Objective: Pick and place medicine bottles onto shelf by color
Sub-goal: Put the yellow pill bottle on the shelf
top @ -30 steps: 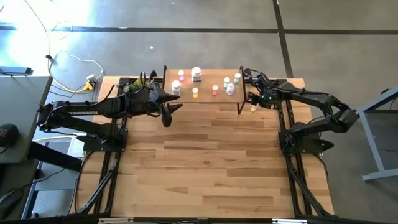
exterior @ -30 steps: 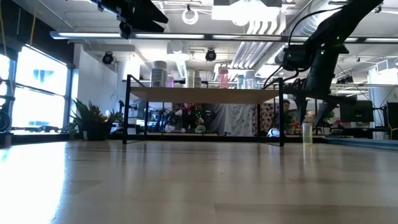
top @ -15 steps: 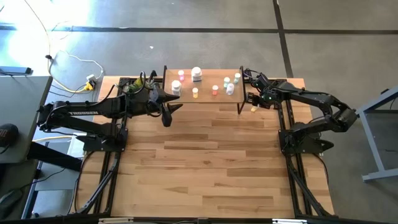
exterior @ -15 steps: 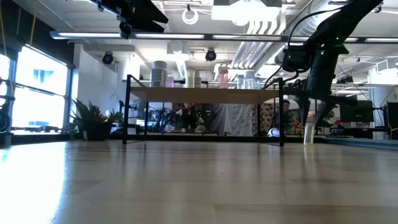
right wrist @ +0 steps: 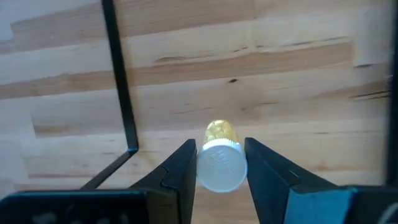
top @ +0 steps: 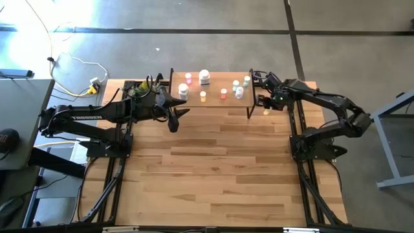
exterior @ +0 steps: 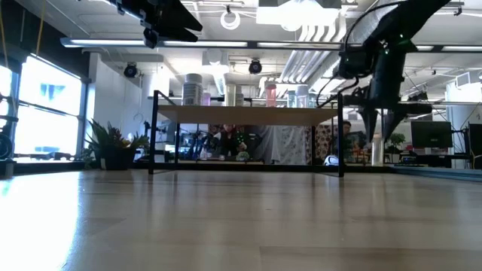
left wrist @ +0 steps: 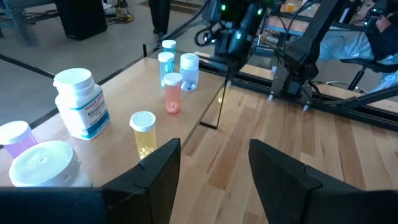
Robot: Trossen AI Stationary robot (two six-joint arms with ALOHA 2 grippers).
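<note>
My right claw [right wrist: 217, 163] is closed on a yellow bottle [right wrist: 220, 160], one finger pressed to each side just below its white cap. I hold it clear of the table [top: 220, 168], beside the right end of the shelf [top: 213, 96] and close to the front right leg [right wrist: 122, 81]. From table height the bottle hangs between my fingertips [exterior: 374, 145], lower than the shelf board.

My left claw [top: 176, 111] hovers off the shelf's left end, fingers spread and holding nothing.

On the shelf the other bottles stand upright: a large white bottle [left wrist: 79, 102] with a printed label, a pink-capped bottle [left wrist: 15, 138], another white cap [left wrist: 41, 163] nearest my left wrist, a second yellow bottle [left wrist: 144, 133], an orange-pink bottle [left wrist: 172, 93], and three pale blue ones [left wrist: 177, 62] grouped toward the right end.
</note>
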